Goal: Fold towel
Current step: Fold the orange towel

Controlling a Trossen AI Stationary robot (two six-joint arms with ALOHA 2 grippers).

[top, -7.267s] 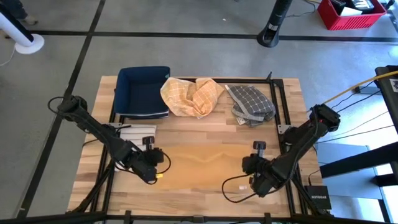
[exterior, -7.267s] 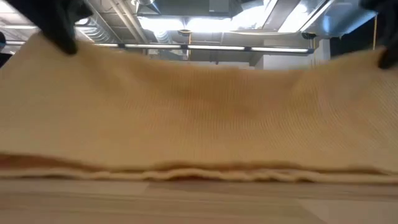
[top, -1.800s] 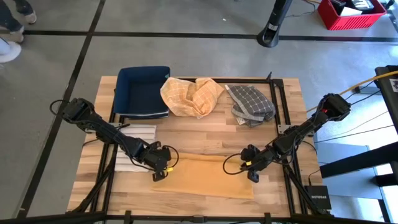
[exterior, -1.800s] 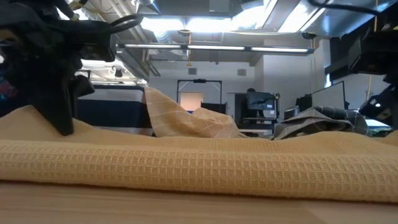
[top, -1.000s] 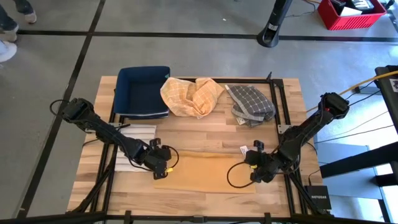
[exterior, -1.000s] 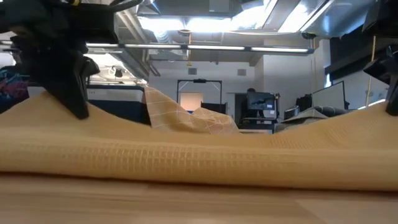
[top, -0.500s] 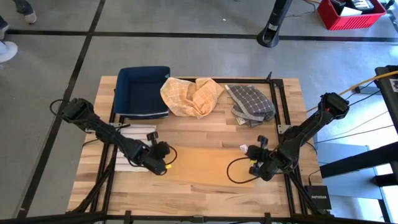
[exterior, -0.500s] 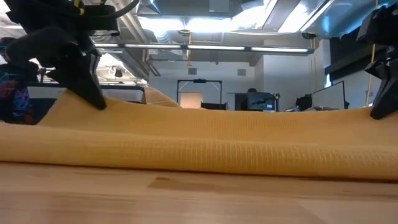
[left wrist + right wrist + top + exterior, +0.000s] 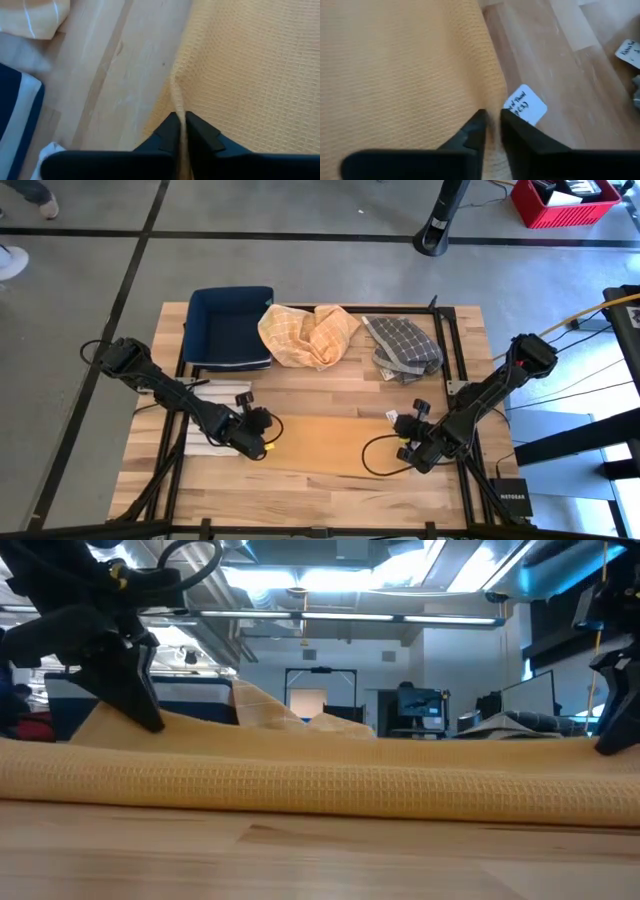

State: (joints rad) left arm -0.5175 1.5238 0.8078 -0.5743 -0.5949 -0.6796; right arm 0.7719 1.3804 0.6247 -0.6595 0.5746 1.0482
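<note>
Mustard waffle-weave towel [image 9: 330, 445] lay flat across the light wooden table [image 9: 330, 490], long axis running arm to arm, with the left gripper [image 9: 262, 430] pinching its left edge and the right gripper [image 9: 400, 438] nipping the right edge by the tag

Yellow towel [image 9: 320, 785] across the table [image 9: 320, 860], left tool [image 9: 148, 712] on it.

One camera hangs overhead, facing straight down; another sits at tabletop level, facing the room. Each wrist camera peers closely past its fingers [image 9: 170, 135] at the yellow towel [image 9: 325, 442], which all share.
</note>
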